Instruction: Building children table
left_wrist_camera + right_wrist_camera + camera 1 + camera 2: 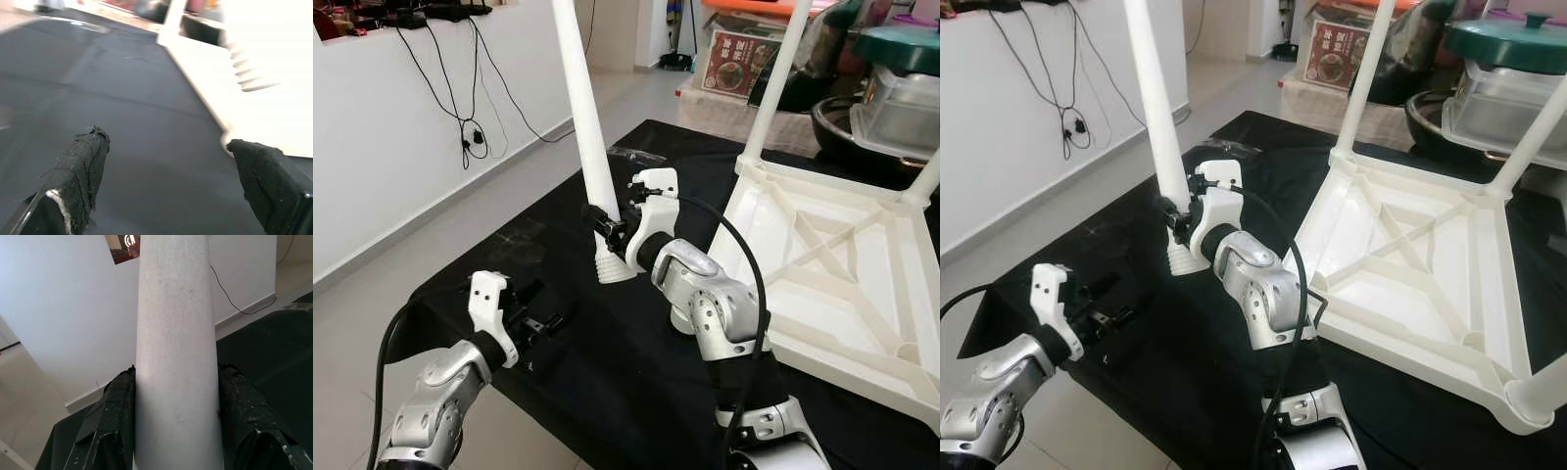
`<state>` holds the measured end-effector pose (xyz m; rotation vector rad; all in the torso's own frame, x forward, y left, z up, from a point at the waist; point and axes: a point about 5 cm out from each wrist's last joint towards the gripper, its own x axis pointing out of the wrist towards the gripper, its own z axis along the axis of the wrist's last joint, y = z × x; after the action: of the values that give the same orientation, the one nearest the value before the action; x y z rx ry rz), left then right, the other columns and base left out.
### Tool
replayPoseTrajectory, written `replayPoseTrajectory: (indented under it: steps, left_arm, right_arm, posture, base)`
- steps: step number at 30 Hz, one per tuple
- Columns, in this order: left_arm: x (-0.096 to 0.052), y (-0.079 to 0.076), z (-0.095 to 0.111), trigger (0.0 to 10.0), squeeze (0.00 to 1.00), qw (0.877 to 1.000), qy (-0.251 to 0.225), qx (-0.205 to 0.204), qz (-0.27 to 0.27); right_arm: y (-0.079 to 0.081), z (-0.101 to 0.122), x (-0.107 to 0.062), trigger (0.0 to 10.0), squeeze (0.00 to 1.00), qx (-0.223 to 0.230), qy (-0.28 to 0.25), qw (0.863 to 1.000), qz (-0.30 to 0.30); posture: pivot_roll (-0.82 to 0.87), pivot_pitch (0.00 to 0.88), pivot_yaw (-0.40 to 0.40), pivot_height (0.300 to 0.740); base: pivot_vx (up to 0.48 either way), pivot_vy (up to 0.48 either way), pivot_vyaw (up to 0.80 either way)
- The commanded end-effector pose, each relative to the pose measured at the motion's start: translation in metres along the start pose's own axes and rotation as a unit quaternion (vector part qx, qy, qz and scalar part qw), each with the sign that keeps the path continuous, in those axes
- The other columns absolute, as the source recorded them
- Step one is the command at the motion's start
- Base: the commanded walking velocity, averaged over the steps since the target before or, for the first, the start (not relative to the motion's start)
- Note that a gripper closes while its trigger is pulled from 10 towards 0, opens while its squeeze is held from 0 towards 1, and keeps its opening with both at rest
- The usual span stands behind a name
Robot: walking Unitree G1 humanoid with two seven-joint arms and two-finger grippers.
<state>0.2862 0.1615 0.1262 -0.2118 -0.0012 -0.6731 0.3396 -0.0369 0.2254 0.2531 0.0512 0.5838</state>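
I see a table (pixel 636 382) draped in black cloth, and on its right side the white plastic children's tabletop (pixel 832 264) lies upside down, ribbed underside facing up. Three legs (pixel 773 83) already stand in its corners, rising out of frame. A grey pot with a teal lid (pixel 1508 73) sits beyond it, next to a dark bowl (pixel 847 127).

Left of the tabletop, a loose white leg (pixel 587 127) is held above the cloth with its ridged, threaded end down and its narrow end leaning up and away to the left. My right end effector (pixel 610 223) reaches across from the right and pinches this leg just above the threaded end; in the right wrist view the black fingers (pixel 115 416) press against both sides of the white shaft.

My left end effector (pixel 543 323) hovers low over the table's near left corner, well apart from the leg. In the left wrist view its fingers (pixel 80 171) are spread wide with only cloth between them.

Black cables (pixel 460 108) hang down the white wall at the far left.
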Motion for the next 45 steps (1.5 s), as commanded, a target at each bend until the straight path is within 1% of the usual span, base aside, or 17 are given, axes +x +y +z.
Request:
replayPoseTrajectory:
  steps: [1,2,3,7,15,17,20,25,27,29,35,36,39,40,42,43,45]
  left_arm:
    - [0.005,-0.008,-0.005,10.0,0.00,0.999,0.017,-0.018,-0.030]
    - [0.005,-0.008,-0.005,10.0,0.00,0.999,0.017,-0.018,-0.030]
    - [0.009,-0.011,-0.004,10.0,0.00,0.999,0.020,-0.024,-0.044]
    - [0.018,-0.019,0.007,10.0,0.00,0.996,0.005,-0.040,-0.074]
    - [0.021,-0.021,0.014,10.0,0.00,0.995,-0.012,-0.060,-0.083]
    - [0.023,-0.022,0.019,10.0,0.00,0.993,-0.021,-0.074,-0.092]
    - [0.025,-0.023,0.023,10.0,0.00,0.990,-0.032,-0.089,-0.100]
    - [0.027,-0.021,0.027,10.0,0.00,0.990,-0.041,-0.098,-0.098]
    - [0.030,-0.020,0.033,10.0,0.00,0.987,-0.056,-0.117,-0.099]
    - [0.031,-0.021,0.035,10.0,0.00,0.985,-0.059,-0.123,-0.104]
    - [0.032,-0.022,0.036,10.0,0.00,0.985,-0.057,-0.122,-0.106]
    - [0.032,-0.021,0.036,10.0,0.00,0.987,-0.058,-0.112,-0.096]
    - [0.031,-0.018,0.037,10.0,0.00,0.988,-0.066,-0.112,-0.086]
    - [0.029,-0.013,0.038,0.0,0.00,0.988,-0.075,-0.112,-0.069]
    - [0.029,-0.013,0.038,0.0,0.00,0.988,-0.075,-0.112,-0.069]
    - [0.028,-0.008,0.039,0.0,0.00,0.989,-0.083,-0.109,-0.055]
    - [0.026,-0.006,0.040,0.0,0.00,0.989,-0.086,-0.107,-0.048]
  right_arm:
    - [0.028,-0.004,0.009,0.0,0.00,0.050,-0.016,0.998,0.027]
    - [0.028,-0.004,0.009,0.0,0.00,0.050,-0.016,0.998,0.027]
    - [0.031,-0.002,0.010,0.0,0.00,0.052,-0.021,0.998,0.031]
    - [0.045,0.001,0.012,0.0,0.00,0.051,-0.031,0.996,0.061]
    - [0.057,-0.001,0.011,0.0,0.00,0.045,-0.028,0.995,0.087]
    - [0.065,-0.004,0.009,0.0,0.00,0.043,-0.025,0.993,0.112]
    - [0.070,-0.007,0.007,0.0,0.00,0.040,-0.020,0.991,0.129]
    - [0.072,-0.009,0.007,0.0,0.00,0.039,-0.018,0.990,0.135]
    - [0.076,-0.009,0.005,0.0,0.00,0.033,-0.022,0.988,0.150]
    - [0.078,-0.010,0.005,0.0,0.00,0.030,-0.022,0.987,0.158]
    - [0.081,-0.012,0.004,0.0,0.00,0.027,-0.020,0.986,0.166]
    - [0.082,-0.012,0.004,0.0,0.00,0.027,-0.020,0.985,0.166]
    - [0.081,-0.012,0.004,0.0,0.00,0.027,-0.021,0.986,0.165]
    - [0.079,-0.011,0.004,0.0,0.00,0.027,-0.023,0.986,0.161]
    - [0.079,-0.011,0.004,0.0,0.00,0.027,-0.023,0.986,0.161]
    - [0.076,-0.011,0.004,0.0,0.00,0.027,-0.023,0.987,0.156]
    - [0.073,-0.011,0.004,0.0,0.00,0.027,-0.024,0.988,0.152]
  posture:
    - [0.06,0.000,-0.034,0.740]
    - [0.06,0.000,-0.034,0.740]
    - [0.06,0.000,-0.031,0.740]
    - [0.06,0.000,-0.029,0.740]
    - [0.06,0.000,-0.030,0.740]
    - [0.06,0.000,-0.029,0.740]
    - [0.06,0.000,-0.029,0.740]
    - [0.06,0.000,-0.028,0.740]
    - [0.06,0.000,-0.030,0.740]
    - [0.07,0.000,-0.032,0.740]
    - [0.07,0.000,-0.031,0.740]
    - [0.07,0.000,-0.029,0.740]
    - [0.07,0.000,-0.025,0.740]
    - [0.07,0.000,-0.023,0.740]
    - [0.07,0.000,-0.023,0.740]
    - [0.07,0.000,-0.023,0.740]
    - [0.07,0.000,-0.020,0.740]
  base:
    - [0.000,0.000,0.00]
    - [0.000,0.000,0.00]
    - [0.000,0.000,0.00]
    - [0.000,0.000,0.00]
    - [0.000,0.000,0.00]
    - [0.000,0.000,0.00]
    - [0.000,0.000,0.00]
    - [0.000,0.000,0.00]
    - [0.000,0.000,0.00]
    - [0.000,0.000,0.00]
    - [0.000,0.000,0.00]
    - [0.000,0.000,0.00]
    - [0.000,0.000,0.00]
    - [0.000,0.000,0.00]
    - [0.000,0.000,0.00]
    - [0.000,0.000,0.00]
    - [0.000,0.000,0.00]
